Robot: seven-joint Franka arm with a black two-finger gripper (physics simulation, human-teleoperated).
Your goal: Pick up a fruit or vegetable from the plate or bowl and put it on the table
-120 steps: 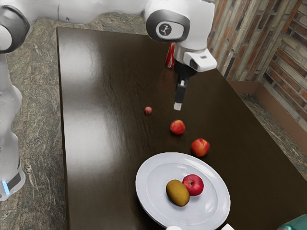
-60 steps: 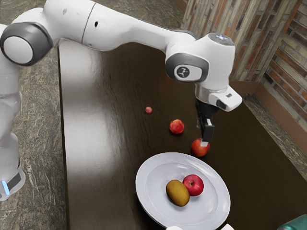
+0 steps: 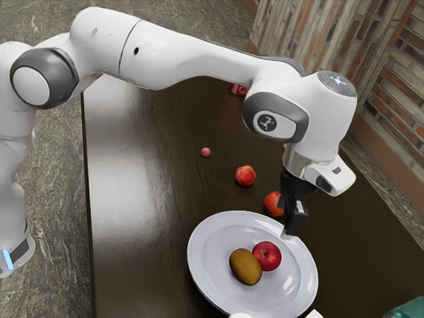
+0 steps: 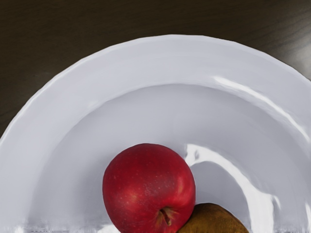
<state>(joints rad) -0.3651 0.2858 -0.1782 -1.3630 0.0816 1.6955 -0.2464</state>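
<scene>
My hand hangs tip down over the white plate, above the side of it toward the exterior view's right, with its tip near the red apple and, as far as I can make out, apart from it. How far open my hand is I cannot tell from either view, and I see nothing in its hold; whether it touches the plate I cannot say either. The apple lies on the plate, its stem hollow showing, and right against it, their edges meeting in both views, lies an oval golden-brown fruit. Both rest in the flat middle of the plate, inside its broad rim, and the plate itself sits on the dark wooden tabletop. Just behind my hand in the exterior view, beyond the plate's rim, is a red-orange fruit that my hand partly hides. A second round red fruit lies farther from the plate, and beyond that, toward the exterior view's left, a small pink ball-like thing. Past them all a red can is partly covered by my arm, which reaches in from the exterior view's upper left
</scene>
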